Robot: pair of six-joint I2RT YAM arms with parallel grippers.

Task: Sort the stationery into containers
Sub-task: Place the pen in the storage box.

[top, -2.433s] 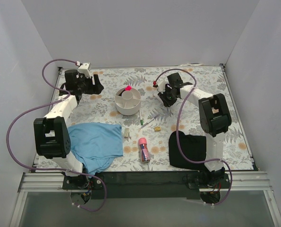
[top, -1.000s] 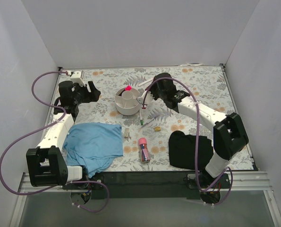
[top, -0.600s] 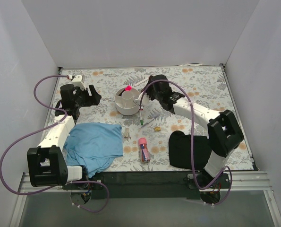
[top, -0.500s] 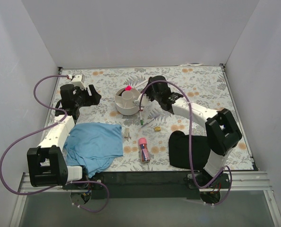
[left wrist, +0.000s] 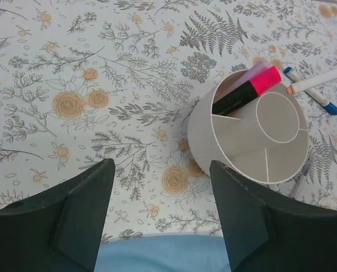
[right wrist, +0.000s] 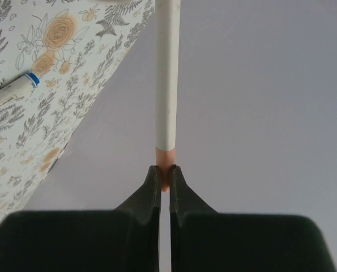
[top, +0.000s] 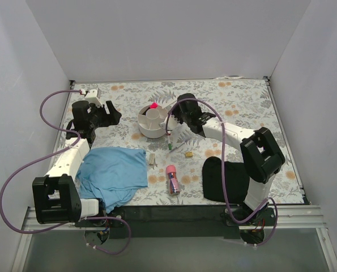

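Observation:
The white round organiser (top: 151,133) stands at mid-table with a pink highlighter (top: 153,106) in an outer compartment; both also show in the left wrist view, the organiser (left wrist: 208,141) and the highlighter (left wrist: 247,90). My right gripper (top: 174,113) is just right of the organiser. It (right wrist: 168,170) is shut on the peach end of a white marker (right wrist: 168,73). My left gripper (top: 107,111) is left of the organiser and is open and empty in its wrist view (left wrist: 161,164). A pink tube (top: 172,179), a green-capped pen (top: 170,145), a brass piece (top: 188,153) and a grey piece (top: 152,159) lie in front.
A blue cloth (top: 114,170) lies at the front left and a black cloth (top: 225,178) at the front right. A blue-capped marker (left wrist: 307,93) and a white peach-tipped marker (left wrist: 321,79) show beside the organiser's far side. White walls enclose the table.
My right arm has moved a little left and back, staying at the organiser's right side, holding the marker. My left arm has drawn back slightly toward the front; its gripper stays open.

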